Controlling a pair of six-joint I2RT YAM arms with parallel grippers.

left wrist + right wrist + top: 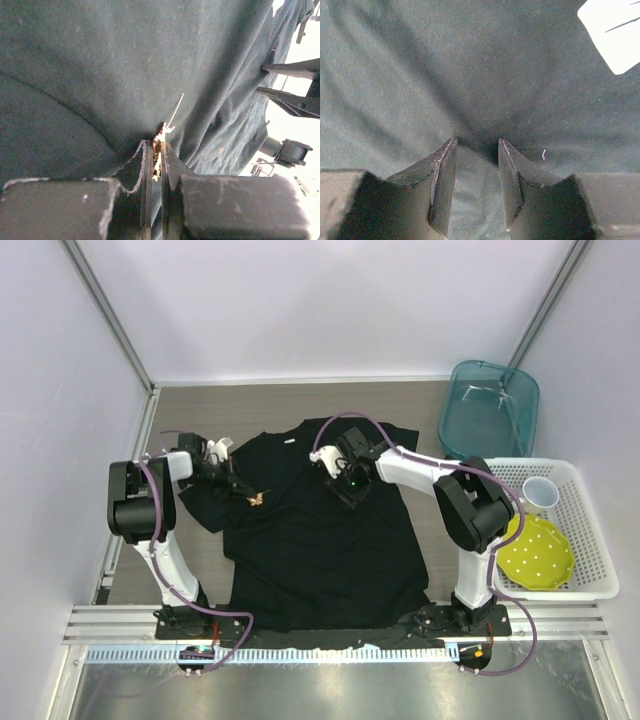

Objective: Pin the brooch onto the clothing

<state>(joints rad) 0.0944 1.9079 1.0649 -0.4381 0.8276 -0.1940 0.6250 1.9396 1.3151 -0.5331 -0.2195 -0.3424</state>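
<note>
Left gripper (156, 152) pinches the brooch (159, 145) between nearly closed jaws, its pin against the black T-shirt (320, 540) at the left sleeve. Right gripper (476, 150) presses its half-open jaws into the shirt's chest, fabric bunching between them.

We see a black shirt (320, 530) with a white label (615, 32), and a golden-orange brooch (257, 500) on its left. At right, a white basket (590, 585) holds a yellow-green plate (540, 550) with white dots; farther, a teal bin (490, 410).
</note>
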